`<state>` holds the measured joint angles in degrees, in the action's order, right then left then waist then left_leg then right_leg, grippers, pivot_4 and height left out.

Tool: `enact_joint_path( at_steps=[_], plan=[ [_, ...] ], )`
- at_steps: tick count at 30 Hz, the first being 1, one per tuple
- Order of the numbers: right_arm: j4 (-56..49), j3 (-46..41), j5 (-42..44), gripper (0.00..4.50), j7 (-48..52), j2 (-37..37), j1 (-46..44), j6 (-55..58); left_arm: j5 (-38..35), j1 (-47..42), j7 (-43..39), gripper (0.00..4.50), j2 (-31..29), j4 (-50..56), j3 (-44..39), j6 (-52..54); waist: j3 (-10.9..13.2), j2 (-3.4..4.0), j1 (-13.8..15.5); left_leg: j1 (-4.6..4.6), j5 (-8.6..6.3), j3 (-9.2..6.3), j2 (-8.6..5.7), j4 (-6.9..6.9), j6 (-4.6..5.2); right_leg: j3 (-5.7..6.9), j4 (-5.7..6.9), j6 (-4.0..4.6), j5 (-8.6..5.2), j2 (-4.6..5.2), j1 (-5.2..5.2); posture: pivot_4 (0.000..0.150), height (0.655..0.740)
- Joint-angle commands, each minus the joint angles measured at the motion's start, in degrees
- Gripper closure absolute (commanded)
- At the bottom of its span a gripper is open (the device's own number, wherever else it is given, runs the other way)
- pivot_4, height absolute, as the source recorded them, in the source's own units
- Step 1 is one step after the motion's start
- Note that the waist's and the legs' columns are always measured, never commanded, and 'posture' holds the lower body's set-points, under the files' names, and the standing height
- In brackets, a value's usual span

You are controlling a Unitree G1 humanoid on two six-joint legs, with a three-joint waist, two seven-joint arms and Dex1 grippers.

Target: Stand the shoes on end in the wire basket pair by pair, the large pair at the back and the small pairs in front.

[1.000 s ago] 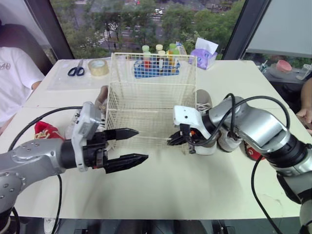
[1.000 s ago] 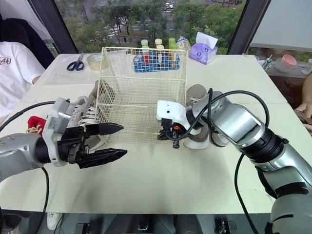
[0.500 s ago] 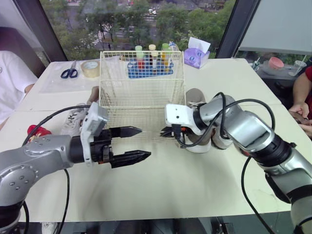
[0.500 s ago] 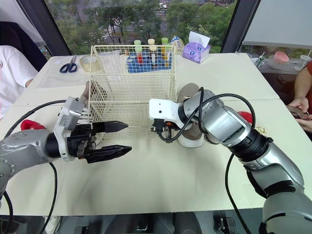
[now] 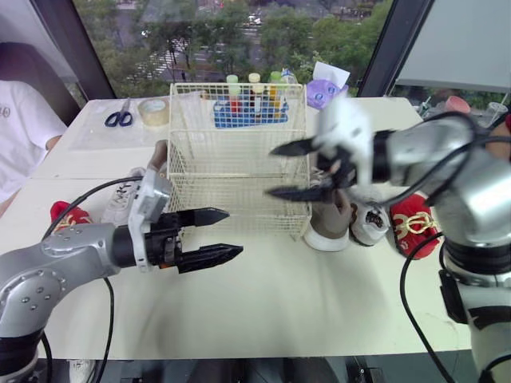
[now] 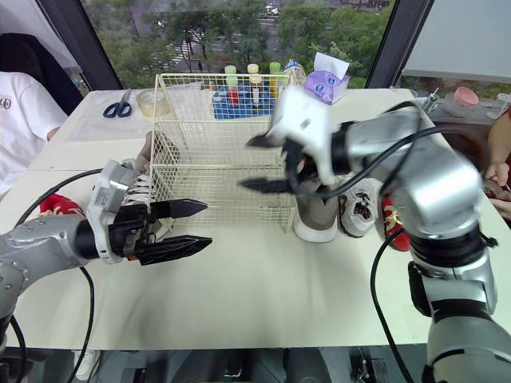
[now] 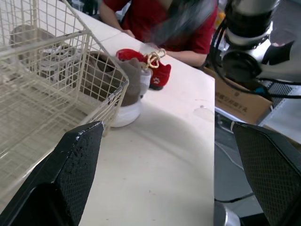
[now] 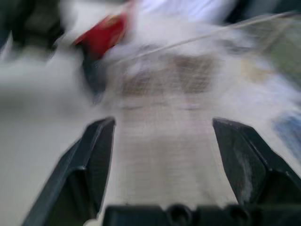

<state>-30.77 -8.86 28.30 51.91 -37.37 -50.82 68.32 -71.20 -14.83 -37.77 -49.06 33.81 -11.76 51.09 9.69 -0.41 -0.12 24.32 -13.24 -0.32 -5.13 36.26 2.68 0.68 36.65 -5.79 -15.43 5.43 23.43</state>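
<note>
The wire basket (image 5: 215, 167) stands mid-counter (image 5: 319, 303). The left hand (image 5: 232, 233) hovers released near its left front corner. The right hand (image 5: 271, 171), fingers spread, hangs before its right side. A brown shoe (image 5: 327, 222), white shoe (image 5: 369, 225) and red shoe (image 5: 412, 223) sit just right of it.

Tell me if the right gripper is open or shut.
Open: the right gripper's two black fingers stand wide apart, gripping nothing.
</note>
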Motion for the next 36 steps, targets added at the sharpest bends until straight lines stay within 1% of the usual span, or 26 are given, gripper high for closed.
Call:
enact_joint_path(
  at_steps=[1, 2, 3, 5, 8, 10, 13, 15, 17, 20, 23, 27, 29, 31, 36],
  plan=[
    [-6.2, -11.31, -1.62, 0.4, -11.71, 4.96, 9.27, 0.32, -2.23, -0.22, 2.23, 0.0, -0.3, 2.66, 0.64, 1.29, -0.1, -0.13, 0.46, -0.01, 0.0, 0.0, 0.0, -0.02, 0.0, -0.01, 0.0, 0.0, 0.0, 0.0, -0.04, 0.15, 0.7358],
    [-7.71, -12.87, -2.32, 0.05, -15.19, 7.73, 12.76, -0.23, -3.83, 0.17, 3.43, 0.0, 0.22, 3.3, 0.63, 1.65, -0.1, -0.12, 0.5, -0.01, 0.0, 0.0, 0.0, -0.06, -0.01, -0.01, 0.0, 0.0, 0.0, 0.0, -0.04, 0.15, 0.7358],
    [-8.86, -13.97, -2.77, 0.02, -18.33, 10.31, 15.53, -0.58, -4.69, 0.44, 4.67, 0.0, 0.78, 3.68, 0.68, 1.74, -0.1, -0.12, 0.47, -0.01, 0.0, 0.02, 0.0, -0.07, -0.01, -0.05, 0.01, 0.0, 0.0, 0.0, -0.03, 0.15, 0.7358],
    [-10.77, -13.04, -6.21, 0.02, -24.85, 14.82, 21.98, -5.62, -4.55, 1.38, 5.64, 0.0, 1.14, 4.5, 1.73, 2.11, -0.09, -0.09, 0.46, 0.0, 0.03, 0.04, 0.0, -0.13, -0.05, -0.09, 0.07, 0.0, 0.0, -0.01, 0.05, 0.15, 0.7358],
    [-11.71, -7.77, -12.32, 0.02, -32.65, 21.76, 34.64, -15.74, -0.65, 1.66, 4.59, 0.0, 0.9, 4.57, 4.88, 2.3, -0.09, -0.07, 0.69, 0.01, 0.19, 0.05, -0.01, -0.16, -0.3, -0.12, 0.33, -0.01, 0.0, -0.03, 0.19, 0.15, 0.7358],
    [-11.99, -5.28, -13.38, 0.02, -35.51, 24.96, 38.54, -18.94, 1.21, 1.33, 3.86, 0.0, 0.96, 3.72, 5.72, 1.74, -0.08, -0.05, 0.71, -0.02, 0.3, 0.05, 0.0, -0.2, -0.48, -0.14, 0.41, 0.01, -0.01, -0.07, 0.21, 0.15, 0.7358],
    [-11.09, -1.72, -14.44, 0.02, -37.27, 26.53, 41.26, -21.87, 2.87, 0.95, 3.37, 0.0, 1.57, 2.5, 6.0, 1.03, -0.03, 0.02, 0.36, -0.05, 0.31, 0.04, 0.01, -0.14, -0.36, -0.21, 0.49, 0.32, -0.05, -0.15, 0.23, 0.15, 0.7358],
    [-9.98, -0.34, -15.16, 0.02, -38.68, 26.76, 41.64, -22.69, 3.63, 0.89, 2.96, 0.0, 1.94, 2.25, 6.25, 0.89, -0.03, 0.02, 0.37, -0.24, 0.34, 0.04, 0.03, -0.13, -0.34, -0.23, 0.47, 0.39, -0.02, -0.19, 0.16, 0.15, 0.7358],
    [-7.54, -0.07, -16.49, 0.02, -40.41, 26.83, 42.07, -24.53, 4.49, 0.76, 2.74, 0.0, 2.44, 2.21, 6.59, 0.79, -0.03, 0.02, 0.38, -0.48, 0.34, 0.03, 0.05, -0.17, -0.34, -0.23, 0.42, 0.41, -0.03, -0.19, 0.06, 0.15, 0.7358],
    [-2.91, 0.64, -17.67, 0.02, -40.61, 26.34, 43.05, -29.11, 5.63, 0.45, 2.66, 0.0, 3.33, 2.07, 6.96, 0.7, -0.03, 0.01, 0.77, -0.55, 0.33, 0.02, 0.05, -0.18, -0.32, -0.23, 0.37, 0.41, -0.03, -0.19, -0.01, 0.15, 0.7358],
    [1.79, 1.86, -17.97, 0.02, -41.85, 27.71, 42.91, -30.4, 8.11, 0.56, 1.84, 0.0, 3.43, 2.17, 7.73, 0.38, -0.03, 0.0, 0.7, -0.55, 0.32, 0.03, 0.04, -0.17, -0.31, -0.23, 0.35, 0.41, -0.03, -0.19, -0.02, 0.15, 0.7358],
    [4.88, 3.89, -20.0, 0.02, -43.9, 27.74, 44.09, -29.72, 8.87, 0.45, 1.21, 0.0, 3.77, 1.93, 7.5, 0.29, -0.04, -0.01, 0.65, -0.56, 0.32, 0.02, 0.08, -0.21, -0.32, -0.23, 0.37, 0.41, -0.03, -0.22, 0.0, 0.15, 0.7358],
    [5.77, 4.49, -20.06, 0.5, -44.59, 28.38, 44.35, -30.04, 9.5, 0.31, 0.86, 0.0, 3.94, 1.76, 7.55, 0.1, -0.05, -0.03, 0.65, -0.57, 0.32, 0.02, 0.08, -0.22, -0.32, -0.23, 0.37, 0.41, -0.03, -0.22, -0.01, 0.15, 0.7358],
    [5.76, 5.12, -20.03, 1.14, -45.34, 29.11, 44.59, -30.51, 9.84, 0.16, 0.63, 0.0, 4.11, 1.67, 7.51, -0.07, -0.06, -0.06, 0.65, -0.63, 0.32, 0.01, 0.08, -0.21, -0.32, -0.23, 0.35, 0.41, -0.03, -0.22, -0.09, 0.15, 0.7358],
    [5.33, 6.58, -21.25, 3.32, -46.92, 29.35, 46.88, -28.97, 10.35, -1.08, -0.46, 0.0, 4.27, 0.64, 7.06, -0.2, -0.19, -0.25, 0.67, -0.75, 0.31, 0.0, 0.09, -0.24, -0.31, -0.24, 0.34, 0.42, -0.04, -0.22, -0.2, 0.15, 0.7358]
  ],
)
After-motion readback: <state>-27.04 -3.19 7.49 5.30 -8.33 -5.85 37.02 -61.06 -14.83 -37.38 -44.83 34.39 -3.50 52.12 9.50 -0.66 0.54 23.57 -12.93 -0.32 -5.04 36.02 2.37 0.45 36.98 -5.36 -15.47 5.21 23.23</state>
